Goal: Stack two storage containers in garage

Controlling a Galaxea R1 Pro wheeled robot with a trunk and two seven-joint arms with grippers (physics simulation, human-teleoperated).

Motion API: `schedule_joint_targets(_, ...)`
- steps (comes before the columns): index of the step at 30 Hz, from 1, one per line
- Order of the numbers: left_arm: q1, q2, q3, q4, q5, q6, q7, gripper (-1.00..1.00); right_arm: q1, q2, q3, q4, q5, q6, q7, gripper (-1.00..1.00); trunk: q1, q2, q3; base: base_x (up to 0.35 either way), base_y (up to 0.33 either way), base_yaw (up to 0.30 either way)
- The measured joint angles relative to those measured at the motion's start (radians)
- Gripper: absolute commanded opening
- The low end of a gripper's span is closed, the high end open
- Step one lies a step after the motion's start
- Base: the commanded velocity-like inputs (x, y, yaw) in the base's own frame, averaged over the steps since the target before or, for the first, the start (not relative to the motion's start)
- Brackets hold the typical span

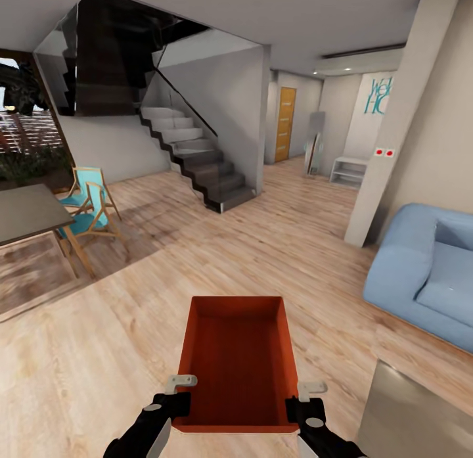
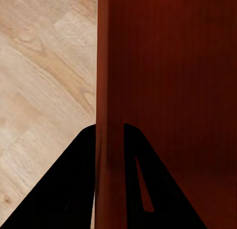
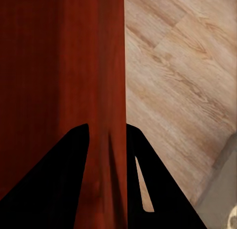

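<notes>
In the head view, an orange-red storage container [image 1: 238, 363] sits low in the centre of the frame, held up over the light wood-plank floor [image 1: 131, 300] by both arms: the left gripper [image 1: 176, 395] pinches the near end of its left wall and the right gripper [image 1: 303, 400] does the same on the right wall. It is an open, shallow rectangular bin with thin plain walls and no lid, and it looks empty; my guess is that it is light and fairly stiff, so the long side walls near the corners are sensible places to hold, though smooth thin walls could slip if the grip slackens. Around it the living room spreads out: a blue sofa [image 1: 427, 274] at the right edge, a grey table [image 1: 29, 211] with wooden teal-seated chairs [image 1: 89, 211] at the left, a dark staircase [image 1: 197, 162] at upper centre, and a wooden door [image 1: 284, 124] far back (possibly the way out). In the left wrist view, the two black fingers [image 2: 64, 189] close narrowly on the container's wall, one outside over the pale planks and one inside against the dark red interior. In the right wrist view, the other pair of fingers [image 3: 163, 184] likewise straddles the opposite wall, clamped on it, with grainy wood floor beyond and a grey edge in the lower right corner that I cannot identify.
</notes>
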Motion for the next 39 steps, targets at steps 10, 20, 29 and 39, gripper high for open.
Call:
schedule_joint_targets(10,0.0,0.0,0.0,0.0,0.0,0.0,0.0,-1.0,0.0,0.0,0.0,0.001,0.0,0.0,0.0,-1.0,0.0,0.0,0.0,0.323,0.0,0.0)
schedule_joint_targets(20,0.0,0.0,0.0,0.001,0.0,0.0,0.0,-1.0,0.0,0.001,0.0,0.002,0.001,0.0,0.0,-1.0,0.0,0.0,0.0,0.323,0.0,0.0)
schedule_joint_targets(29,0.0,0.0,0.0,0.002,0.0,0.001,0.0,-1.0,0.0,0.001,0.0,0.004,0.0,-0.001,0.001,-1.0,0.0,0.0,0.0,0.323,0.0,-0.081)
schedule_joint_targets(39,0.0,0.0,0.0,0.002,-0.001,0.001,0.0,-1.0,0.0,0.001,0.0,0.004,-0.001,-0.001,0.001,-1.0,0.0,0.0,0.0,0.323,0.0,-0.277)
